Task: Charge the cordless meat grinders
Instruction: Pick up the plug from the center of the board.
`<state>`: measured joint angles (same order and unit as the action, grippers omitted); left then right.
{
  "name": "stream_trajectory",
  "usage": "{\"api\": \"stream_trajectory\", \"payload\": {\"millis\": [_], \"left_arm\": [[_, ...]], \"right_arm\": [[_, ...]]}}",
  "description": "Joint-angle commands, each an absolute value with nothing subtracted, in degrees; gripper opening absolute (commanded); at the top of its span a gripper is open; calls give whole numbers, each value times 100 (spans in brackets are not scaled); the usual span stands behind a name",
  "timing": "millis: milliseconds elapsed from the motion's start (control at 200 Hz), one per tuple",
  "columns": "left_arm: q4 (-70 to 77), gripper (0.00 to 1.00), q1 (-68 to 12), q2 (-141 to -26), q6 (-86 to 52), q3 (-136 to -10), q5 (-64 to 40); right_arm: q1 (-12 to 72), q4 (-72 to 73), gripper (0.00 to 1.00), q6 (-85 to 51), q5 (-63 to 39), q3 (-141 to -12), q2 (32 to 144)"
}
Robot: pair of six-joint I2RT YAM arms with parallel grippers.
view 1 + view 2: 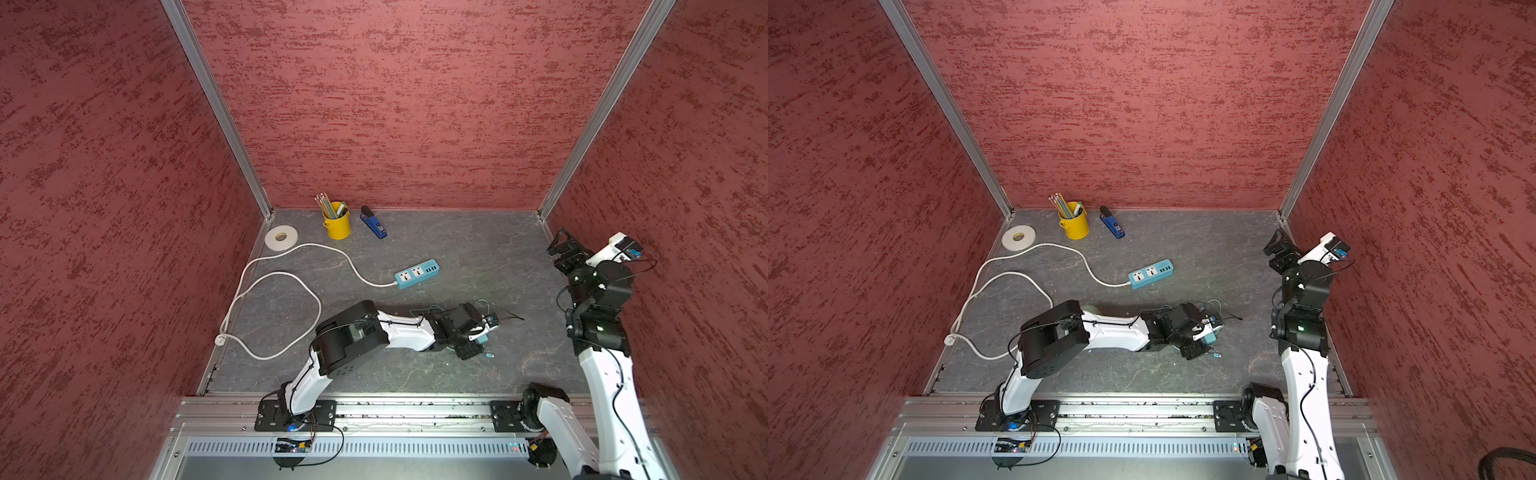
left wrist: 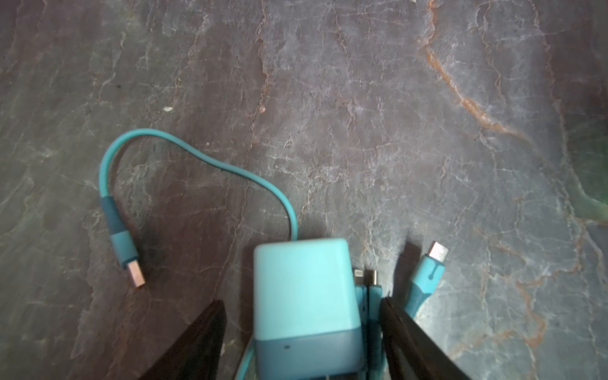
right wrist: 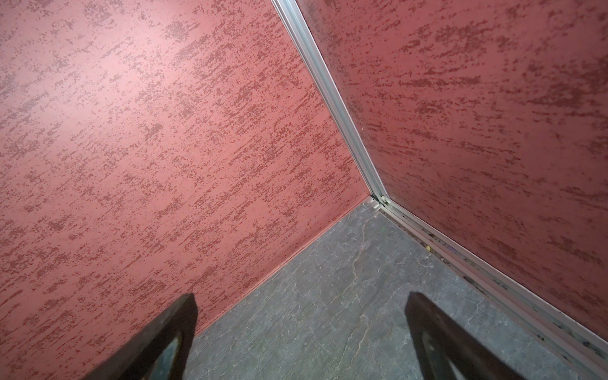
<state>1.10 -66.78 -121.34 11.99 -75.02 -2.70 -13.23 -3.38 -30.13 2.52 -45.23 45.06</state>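
Left gripper [image 2: 301, 301] was down on the grey table [image 1: 478, 249] with its jaws apart, straddling the teal charger block [image 2: 302, 276]. We saw a clear gap between one finger and the block, with short connector stubs sitting between the block and the other finger. No clamp, so we read it as released.

The teal cable [image 2: 197, 154] looped out from the block and ended in a USB-A plug [image 2: 135, 274] lying flat. A USB-C plug [image 2: 437, 251] lay just beside the other finger.

Right gripper [image 3: 301, 296] was raised near the far right corner, jaws spread wide, holding nothing.

The meat grinder [image 1: 1090, 310] showed in a top view only as a pale dome peeking out behind the left arm's elbow, mostly hidden. It was well apart from the charger block.

The teal-blue power strip [image 1: 417, 273] lay mid-table, and its white cord [image 1: 291, 286] looped toward the left wall. We could not tell whether anything was plugged into it. The yellow pencil cup [image 1: 337, 226], blue stapler [image 1: 374, 224] and tape roll [image 1: 281, 237] sat along the back edge.
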Motion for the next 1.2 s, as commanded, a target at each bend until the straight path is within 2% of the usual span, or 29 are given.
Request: {"api": "stream_trajectory", "payload": {"millis": [0, 185, 366, 631, 816, 1007, 1197], "left_arm": [[144, 71, -6612, -12273, 1160, -7637, -309], [196, 58, -6579, -12281, 1194, -7597, -367], [446, 49, -6575, -12150, 1320, -7433, -419], [697, 45, -6574, -12077, 1345, -7323, -508], [823, 50, -6566, -12104, 1257, -7318, -556], [1012, 46, -6559, -12068, 1167, -7220, -504], [1872, 43, -6531, -11816, 1102, -6719, -400]], "right_arm": [[-1336, -352, 100, -2966, 136, -4684, 4517], [-1339, -365, 100, -2954, 123, -4680, 4534], [-1340, -365, 100, -2944, 91, -4678, 4561], [-1343, -394, 100, -2923, 46, -4704, 4579], [-1336, -476, 100, -2857, 59, -4717, 4538], [-1344, -430, 100, -2861, 11, -4672, 4578], [-1337, -457, 100, -2930, -159, -4564, 4644]]}}
